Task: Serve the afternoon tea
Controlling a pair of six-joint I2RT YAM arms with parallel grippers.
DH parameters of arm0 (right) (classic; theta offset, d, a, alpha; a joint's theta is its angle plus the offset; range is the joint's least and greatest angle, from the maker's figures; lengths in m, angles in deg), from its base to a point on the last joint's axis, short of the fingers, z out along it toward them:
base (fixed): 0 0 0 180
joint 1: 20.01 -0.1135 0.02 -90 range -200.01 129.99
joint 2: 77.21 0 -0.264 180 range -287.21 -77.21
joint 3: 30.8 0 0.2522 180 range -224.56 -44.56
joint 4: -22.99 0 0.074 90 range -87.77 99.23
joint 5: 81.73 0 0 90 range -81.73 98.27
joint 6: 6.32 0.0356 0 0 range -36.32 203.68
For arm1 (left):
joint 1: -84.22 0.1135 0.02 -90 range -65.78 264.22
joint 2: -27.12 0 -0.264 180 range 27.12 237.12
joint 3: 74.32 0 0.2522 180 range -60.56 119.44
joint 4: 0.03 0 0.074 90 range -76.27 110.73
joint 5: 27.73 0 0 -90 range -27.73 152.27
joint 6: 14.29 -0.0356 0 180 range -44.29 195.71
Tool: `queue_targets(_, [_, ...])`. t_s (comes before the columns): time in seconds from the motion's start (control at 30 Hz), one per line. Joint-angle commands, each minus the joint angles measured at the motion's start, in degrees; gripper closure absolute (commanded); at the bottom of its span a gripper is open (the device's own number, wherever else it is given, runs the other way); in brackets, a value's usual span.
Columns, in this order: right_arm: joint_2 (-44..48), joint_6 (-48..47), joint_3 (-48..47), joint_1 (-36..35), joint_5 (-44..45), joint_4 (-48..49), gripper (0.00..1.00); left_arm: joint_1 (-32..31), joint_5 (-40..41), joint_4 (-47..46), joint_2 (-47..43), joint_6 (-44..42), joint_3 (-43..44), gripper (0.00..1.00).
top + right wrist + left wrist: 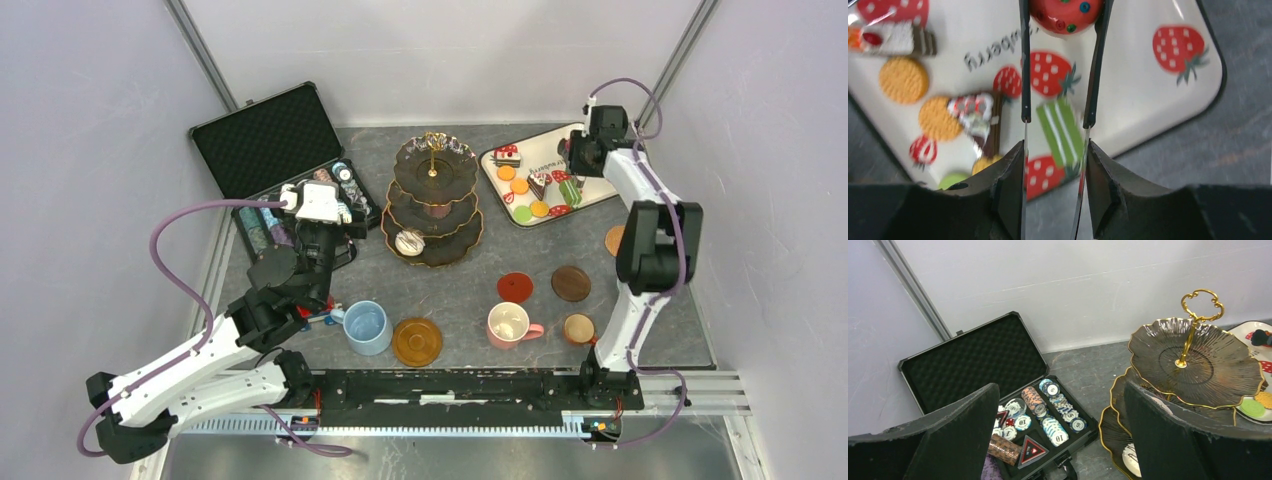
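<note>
Right fingers (pixel 1008 195) hold black tongs astride a red dotted sweet, grip unclear. A skewed pinch could squirt it off the tray (pixel 1158 100). Left fingers (pixel 948 435) gape wide, empty.

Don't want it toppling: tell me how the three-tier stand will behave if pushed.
The stand looks rigid and tall on one thin gold post, so a high push may tip it. Pushed low, it would probably slide on the smooth table. Its plates look breakable.

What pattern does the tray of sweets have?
The tray is white with red strawberries, clearest in the right wrist view.
</note>
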Motion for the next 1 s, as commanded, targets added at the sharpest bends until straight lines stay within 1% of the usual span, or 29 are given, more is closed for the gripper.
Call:
queue_targets(0.0, [18.9, 2.5, 14.8, -0.6, -2.2, 6.7, 0.75, 0.4, -1.5, -0.5, -0.6, 3.8, 0.4, 0.0])
queue_targets(0.07, [26.0, 4.0, 23.7, -1.1, -6.8, 9.7, 0.75, 0.4, -1.9, -0.1, -0.9, 4.5, 0.4, 0.0])
queue_targets(0.13, [32.3, 4.5, 30.7, -2.7, -8.1, 10.7, 0.75, 0.4, -2.4, 0.9, -1.3, 5.4, 1.0, 0.0])
queue_targets(0.17, [35.1, 4.0, 33.8, -4.8, -8.1, 10.2, 0.75, 0.4, -2.5, 1.4, -1.5, 5.9, 1.3, 0.0])
queue_targets(0.23, [41.3, 2.7, 38.6, -7.6, -7.9, 8.5, 0.75, 0.4, -3.1, 2.9, -2.5, 7.1, 1.9, 0.0])
queue_targets(0.33, [49.9, 2.4, 46.5, -11.6, -9.0, 7.7, 0.75, 0.4, -3.2, 2.4, -4.1, 7.2, 1.5, 0.0])
queue_targets(0.47, [58.0, 2.8, 51.8, -16.8, -10.3, 6.6, 0.74, 0.4, -2.9, 2.3, -4.2, 7.1, 1.5, 0.0])
queue_targets(0.53, [59.5, 3.4, 53.2, -18.7, -11.3, 6.1, 0.74, 0.4, -2.8, 2.3, -3.8, 7.1, 1.5, 0.0])
queue_targets(0.67, [59.7, 3.8, 55.0, -23.0, -12.9, 7.5, 0.73, 0.4, -2.3, 2.3, -3.3, 6.6, 1.5, 0.0])
queue_targets(0.97, [54.5, 4.7, 54.0, -31.7, -10.9, 11.4, 0.73, 0.4, -1.4, 1.4, -2.8, 5.4, 1.0, 0.0])
